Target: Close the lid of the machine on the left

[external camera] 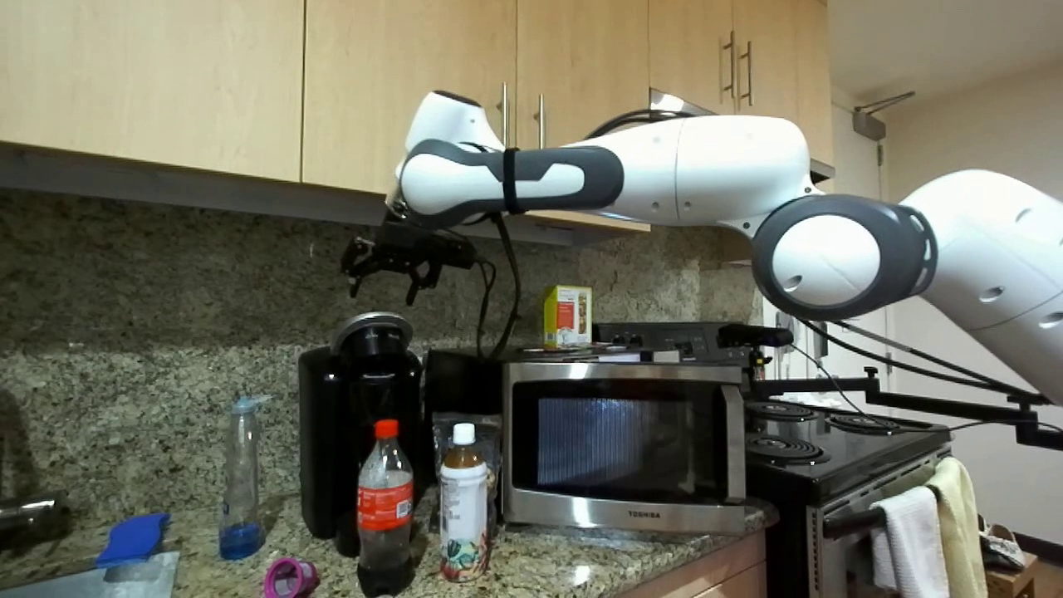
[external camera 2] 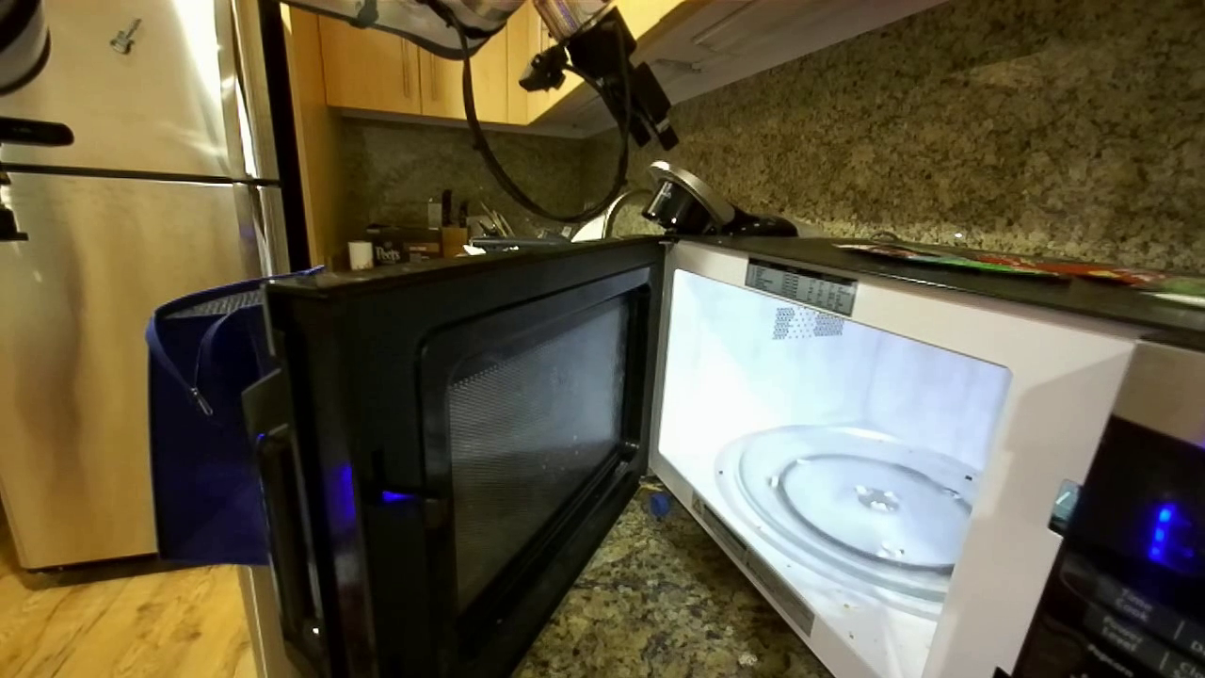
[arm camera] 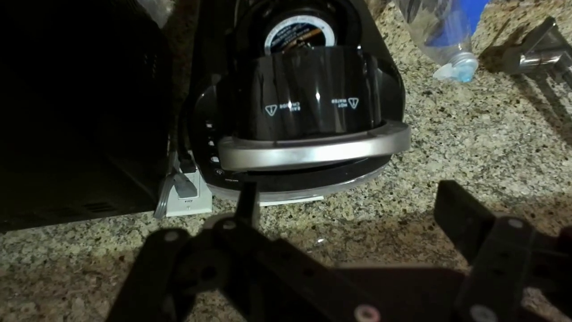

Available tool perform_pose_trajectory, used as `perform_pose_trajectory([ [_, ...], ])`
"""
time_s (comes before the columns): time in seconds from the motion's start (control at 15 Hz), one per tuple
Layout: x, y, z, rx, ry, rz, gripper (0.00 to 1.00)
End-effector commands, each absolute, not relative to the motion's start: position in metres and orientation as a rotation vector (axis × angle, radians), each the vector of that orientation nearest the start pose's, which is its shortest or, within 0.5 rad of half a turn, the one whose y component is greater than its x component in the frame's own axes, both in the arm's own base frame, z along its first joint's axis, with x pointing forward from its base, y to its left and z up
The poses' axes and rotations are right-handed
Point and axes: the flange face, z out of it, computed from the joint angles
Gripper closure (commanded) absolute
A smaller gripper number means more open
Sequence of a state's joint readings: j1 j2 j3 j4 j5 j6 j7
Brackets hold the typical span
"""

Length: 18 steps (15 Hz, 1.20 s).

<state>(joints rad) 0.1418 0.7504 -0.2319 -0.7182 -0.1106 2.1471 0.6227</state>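
The machine, a tall black coffee maker (external camera: 320, 448), stands on the counter left of the microwave. Its lid (external camera: 371, 336), black with a silver rim, is raised and tilted up. The lid also shows raised in an exterior view (external camera 2: 692, 193) and in the wrist view (arm camera: 313, 96), where the open pod chamber lies beyond it. My gripper (external camera: 384, 292) is above the lid, apart from it, with fingers pointing down. In the wrist view my gripper (arm camera: 346, 190) is open and empty, its fingers spread above the coffee maker, in front of the granite wall.
The microwave (external camera 2: 894, 301) has its door (external camera 2: 395, 377) swung open. A cola bottle (external camera: 385, 507) and a white-labelled bottle (external camera: 463, 507) stand before the coffee maker. A spray bottle (external camera: 241, 473) stands left. Cabinets (external camera: 399, 91) hang above. A yellow box (external camera: 569, 316) sits on top of the microwave.
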Motion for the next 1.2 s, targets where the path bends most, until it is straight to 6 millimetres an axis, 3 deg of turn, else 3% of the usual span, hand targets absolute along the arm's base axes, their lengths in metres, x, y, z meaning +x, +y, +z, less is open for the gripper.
perform_pose_trajectory([
  [0.0, 0.785, 0.021, 0.612, -2.898, 0.79, -1.203, 0.0],
  [0.4, 0.785, 0.019, 0.616, -2.95, 0.798, -1.267, 0.0],
  [0.93, 0.775, 0.019, 0.606, -3.054, 0.78, -1.009, 0.0],
  [1.13, 0.778, 0.021, 0.606, -3.036, 0.73, -1.035, 0.0],
])
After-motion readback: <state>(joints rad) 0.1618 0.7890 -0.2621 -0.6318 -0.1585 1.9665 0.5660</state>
